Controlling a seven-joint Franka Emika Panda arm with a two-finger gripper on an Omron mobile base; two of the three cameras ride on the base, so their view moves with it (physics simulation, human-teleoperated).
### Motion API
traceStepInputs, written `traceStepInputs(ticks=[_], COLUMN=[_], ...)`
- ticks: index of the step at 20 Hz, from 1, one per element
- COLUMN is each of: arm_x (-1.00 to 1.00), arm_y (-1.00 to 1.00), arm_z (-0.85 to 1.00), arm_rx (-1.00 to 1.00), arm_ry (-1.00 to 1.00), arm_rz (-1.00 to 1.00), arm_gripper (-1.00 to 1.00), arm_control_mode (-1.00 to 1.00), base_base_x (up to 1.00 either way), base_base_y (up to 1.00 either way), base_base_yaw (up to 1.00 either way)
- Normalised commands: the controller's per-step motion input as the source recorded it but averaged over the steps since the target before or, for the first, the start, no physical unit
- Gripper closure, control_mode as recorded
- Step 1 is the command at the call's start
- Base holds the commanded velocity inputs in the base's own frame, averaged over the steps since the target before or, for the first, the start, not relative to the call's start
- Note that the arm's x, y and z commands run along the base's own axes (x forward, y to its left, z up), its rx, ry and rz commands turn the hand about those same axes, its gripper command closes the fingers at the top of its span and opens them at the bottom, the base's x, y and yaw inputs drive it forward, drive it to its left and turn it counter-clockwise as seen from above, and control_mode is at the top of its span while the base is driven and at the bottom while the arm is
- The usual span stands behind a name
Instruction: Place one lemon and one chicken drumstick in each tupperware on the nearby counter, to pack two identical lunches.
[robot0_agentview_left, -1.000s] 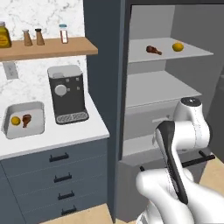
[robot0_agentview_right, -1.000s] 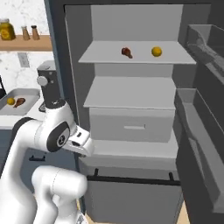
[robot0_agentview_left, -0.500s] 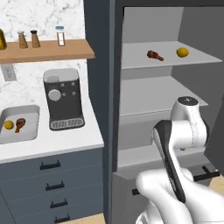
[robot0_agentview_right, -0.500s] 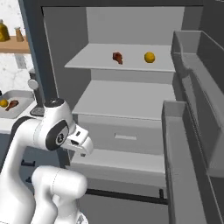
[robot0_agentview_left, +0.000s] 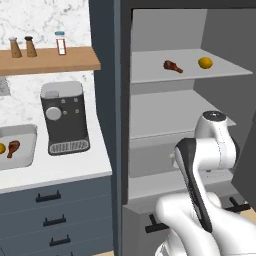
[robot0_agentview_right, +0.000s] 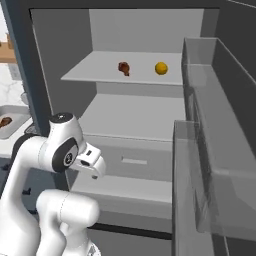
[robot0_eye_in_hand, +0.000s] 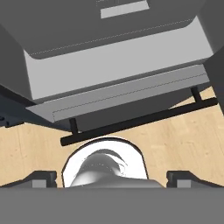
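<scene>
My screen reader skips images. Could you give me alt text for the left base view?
An open fridge holds a chicken drumstick and a lemon on its top shelf. Left, a counter carries a coffee machine and a tupperware already holding a drumstick and lemon.

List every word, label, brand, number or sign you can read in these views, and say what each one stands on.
No readable text in any view.
Coffee machine: a round dial and small dots on its front, no lettering.
Shakers and the jar on the wooden shelf: too small to show any label.
Fridge drawer: a plain pale strip, no writing.
</scene>
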Motion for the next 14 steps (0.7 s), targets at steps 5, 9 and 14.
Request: traceStepInputs(ticks=[5,9,14], arm_x=[0.00,0.00,0.00], arm_y=[0.00,0.00,0.00], arm_z=[0.00,0.00,0.02], arm_rx=[0.00,0.00,0.00], arm_ry=[0.00,0.00,-0.06], arm_rz=[0.00,0.00,0.01], arm_gripper=[-1.00,-1.00,-1.00], arm_control_mode=[1.00,1.00,-1.00], base_base_x=[0.03,0.01,0.00], base_base_y=[-0.12,0.00,0.00], base_base_yaw=[0.00,0.00,0.00])
